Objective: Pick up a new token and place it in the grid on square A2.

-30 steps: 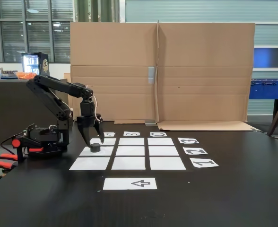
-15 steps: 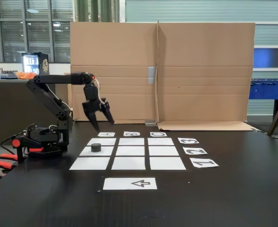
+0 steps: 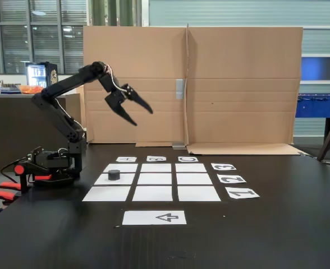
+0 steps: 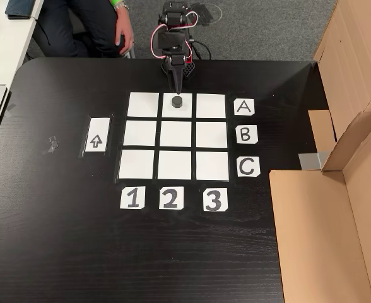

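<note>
- I see a black surface [image 3: 277, 224] with a cardboard screen [image 3: 210, 84] standing behind it in the fixed view; windows and a blue table sit further back.
- The grid [image 4: 176, 136] lies flat on the surface, nine white cells, with labels A, B, C along one side and 1, 2, 3 along another.
- A separate arrow sheet [image 4: 96, 134] lies just beside the grid, apart from it.
- The token [image 4: 177, 101] sits on square A2 [image 4: 166, 110], the middle cell of the row next to label A; in the fixed view it is on the left column's middle cell [image 3: 114, 174].
- My arm's end effector [image 3: 144, 116] is raised high above the surface, well apart from the token, pointing right and downward in the fixed view.
- Its jaws are spread and hold nothing.
- In the other view the end effector [image 4: 177, 85] points toward the token from the arm's base side.
- A person's hand [image 4: 125, 41] rests near the arm's base, off the surface's edge.
</note>
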